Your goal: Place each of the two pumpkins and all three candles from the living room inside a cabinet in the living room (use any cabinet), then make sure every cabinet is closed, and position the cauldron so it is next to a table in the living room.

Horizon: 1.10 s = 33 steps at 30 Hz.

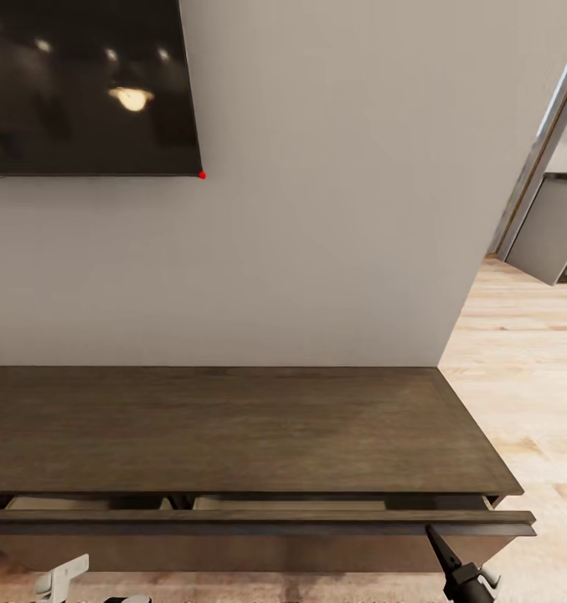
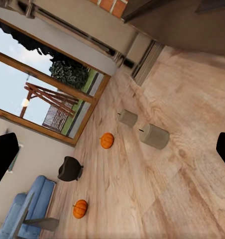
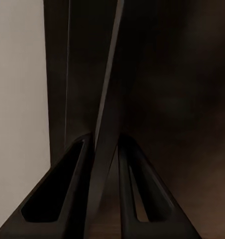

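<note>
The step in hand is judged to be the opening of a drawer of the cabinet, which stands against the wall below the TV. In the head view the drawer front is seen drawn slightly out, with a narrow strip of pale interior exposed behind it. The right gripper is seen in the right wrist view with its two fingers set on either side of the thin dark edge of that front, closed onto it or very nearly so; in the head view it meets the front near its right end. The left gripper is spread wide and holds nothing, and is pointed out over the floor. There, two candles lie close together, two pumpkins rest well apart, and the cauldron sits between the pumpkins, near the blue sofa. No task item has yet been stowed, as far as can be judged. The next move is expected to require a straight pull away from the wall until the gap admits a pumpkin, with the grip kept square so that the thin edge does not slip.
</note>
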Motion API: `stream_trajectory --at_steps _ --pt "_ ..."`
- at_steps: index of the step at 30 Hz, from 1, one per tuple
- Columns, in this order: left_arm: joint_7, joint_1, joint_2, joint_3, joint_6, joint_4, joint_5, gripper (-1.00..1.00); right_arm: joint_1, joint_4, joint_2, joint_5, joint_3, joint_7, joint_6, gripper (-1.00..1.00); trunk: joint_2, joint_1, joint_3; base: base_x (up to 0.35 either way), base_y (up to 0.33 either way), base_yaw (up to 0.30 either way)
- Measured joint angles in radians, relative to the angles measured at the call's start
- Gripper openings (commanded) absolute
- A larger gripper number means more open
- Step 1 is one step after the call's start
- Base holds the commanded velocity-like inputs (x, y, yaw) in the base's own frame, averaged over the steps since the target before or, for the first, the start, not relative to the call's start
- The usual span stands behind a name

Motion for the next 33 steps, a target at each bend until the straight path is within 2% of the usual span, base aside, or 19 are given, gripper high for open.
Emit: stream_trajectory --at_steps 9,33 --pt "0.0 0.0 0.0 0.0 0.0 0.0 0.0 1.0 0.0 0.0 -0.002 -0.001 0.005 0.0 0.0 -1.0 0.0 0.0 0.0 -0.127 0.0 0.0" --pt "0.0 0.0 0.0 0.0 0.0 0.0 0.0 1.0 0.0 0.0 -0.002 0.0 0.005 0.001 0.001 -1.0 0.0 0.0 0.0 -0.204 0.0 0.0"
